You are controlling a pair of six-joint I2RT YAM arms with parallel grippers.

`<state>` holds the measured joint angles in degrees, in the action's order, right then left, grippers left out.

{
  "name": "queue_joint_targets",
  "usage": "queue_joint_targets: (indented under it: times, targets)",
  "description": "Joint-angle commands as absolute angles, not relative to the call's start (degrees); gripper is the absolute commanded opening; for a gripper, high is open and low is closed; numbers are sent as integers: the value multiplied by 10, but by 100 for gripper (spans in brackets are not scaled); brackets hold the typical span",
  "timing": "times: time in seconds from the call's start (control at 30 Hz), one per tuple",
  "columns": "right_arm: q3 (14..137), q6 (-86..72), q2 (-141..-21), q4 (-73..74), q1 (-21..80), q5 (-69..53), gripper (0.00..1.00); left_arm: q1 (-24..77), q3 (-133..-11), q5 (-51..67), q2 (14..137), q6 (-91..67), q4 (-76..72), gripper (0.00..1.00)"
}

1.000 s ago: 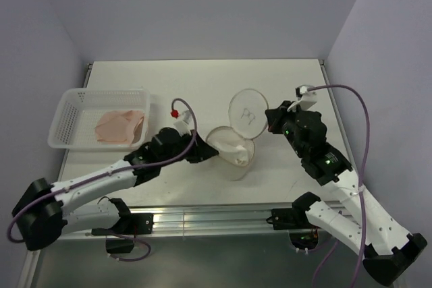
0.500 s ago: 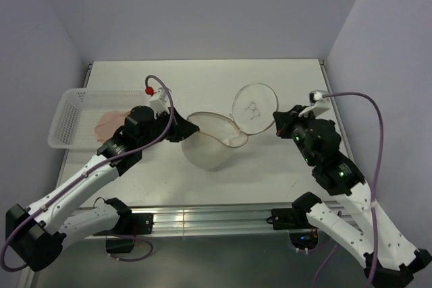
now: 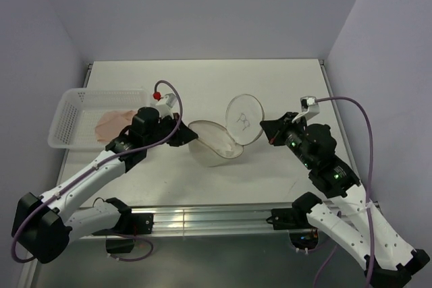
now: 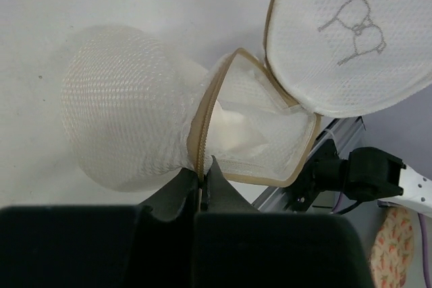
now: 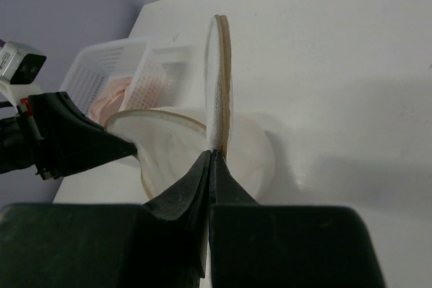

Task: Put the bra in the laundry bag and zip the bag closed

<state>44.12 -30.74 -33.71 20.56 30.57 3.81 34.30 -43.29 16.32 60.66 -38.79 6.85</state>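
The laundry bag (image 3: 214, 145) lies open in the middle of the table: a mesh bowl half with a tan zipper rim, and its round lid (image 3: 243, 117) standing upright with a small dark mark. My left gripper (image 3: 191, 137) is shut on the bowl half's zipper rim (image 4: 200, 141). My right gripper (image 3: 265, 129) is shut on the lid's edge (image 5: 219, 79), which shows edge-on in the right wrist view. The bra (image 3: 119, 125), pale pink-peach, lies in the white basket (image 3: 66, 111), apart from both grippers; it also shows in the right wrist view (image 5: 113, 96).
The white perforated basket stands at the table's left edge, just behind my left arm. Walls close the back and both sides. A metal rail runs along the near edge (image 3: 216, 217).
My left gripper has moved left and toward the back with the bag's rim. My right gripper has moved left with the lid, which now stands closer to the bowl.
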Motion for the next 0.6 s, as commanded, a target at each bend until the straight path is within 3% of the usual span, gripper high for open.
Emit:
queue_joint_targets:
  times: [0.0,0.43,0.5,0.53,0.57]
  targets:
    - [378,-343,-349,152,308,11,0,341,-406,177,625,-371,16,0]
    - [261,-382,-340,95,294,163,3,340,-316,142,613,-381,-44,1]
    - [265,-373,-345,92,294,169,13,340,-304,127,600,-381,-32,2]
    - [266,-369,-347,91,294,167,35,340,-301,118,598,-384,-27,6]
    - [272,-367,-356,96,294,164,45,341,-301,115,595,-385,-18,12]
